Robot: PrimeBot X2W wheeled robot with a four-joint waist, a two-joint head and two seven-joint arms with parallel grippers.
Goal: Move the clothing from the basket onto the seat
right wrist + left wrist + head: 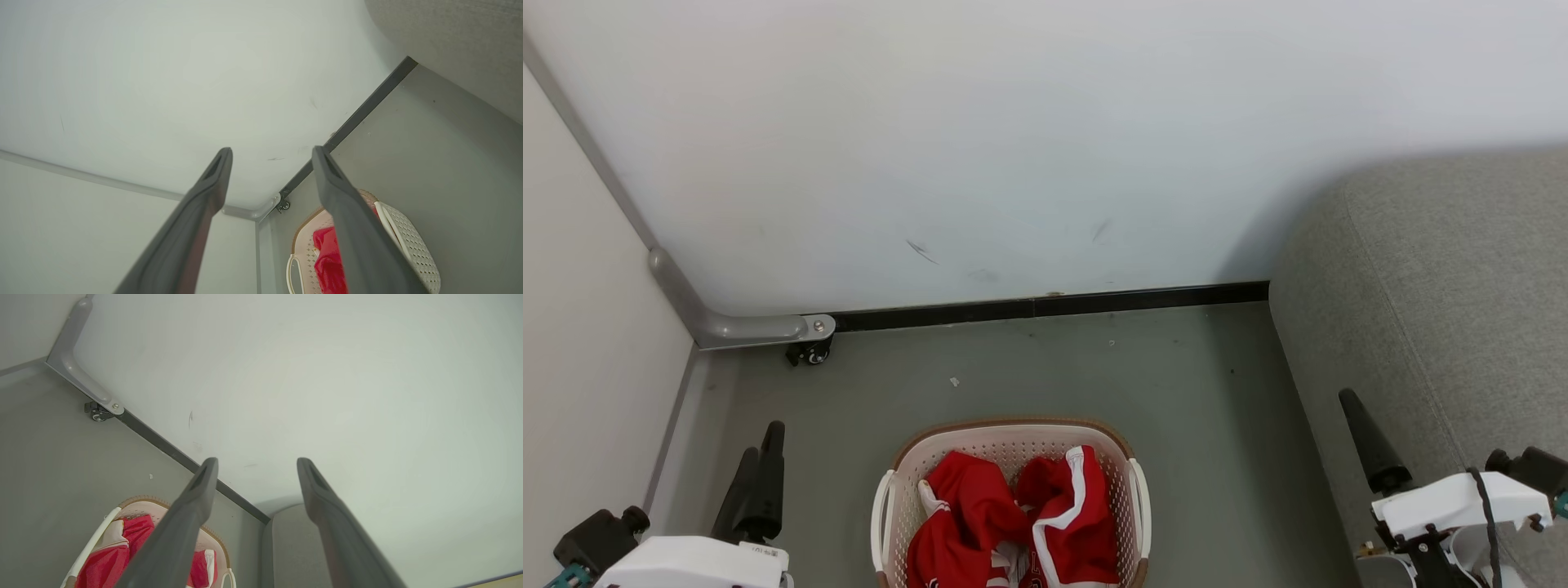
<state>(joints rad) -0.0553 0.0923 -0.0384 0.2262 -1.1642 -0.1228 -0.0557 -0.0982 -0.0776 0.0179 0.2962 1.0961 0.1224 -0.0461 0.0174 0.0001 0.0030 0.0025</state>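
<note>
Left gripper (257,459): two long dark grey fingers (184,522), matte, tapering to blunt tips, with a shallow slot recessed near each tip. Right gripper (271,150): same build, same slots.

Left wrist housing (690,563): white, smooth, rounded. It carries a small label (761,552) with print too tiny to read. A black knobbed block (600,535) sits beside it, with a teal piece (568,578) at the block's lower edge.

Right wrist housing (1454,500): white, more angular. A thin black cable (1491,523) runs over it, and a black bracket (1425,555) sits underneath.

The clothing (980,514) lies in the basket (1009,445) on the floor (1045,367). The seat (1445,310) stands right of the basket, and the wall (1013,147) is behind the basket.
</note>
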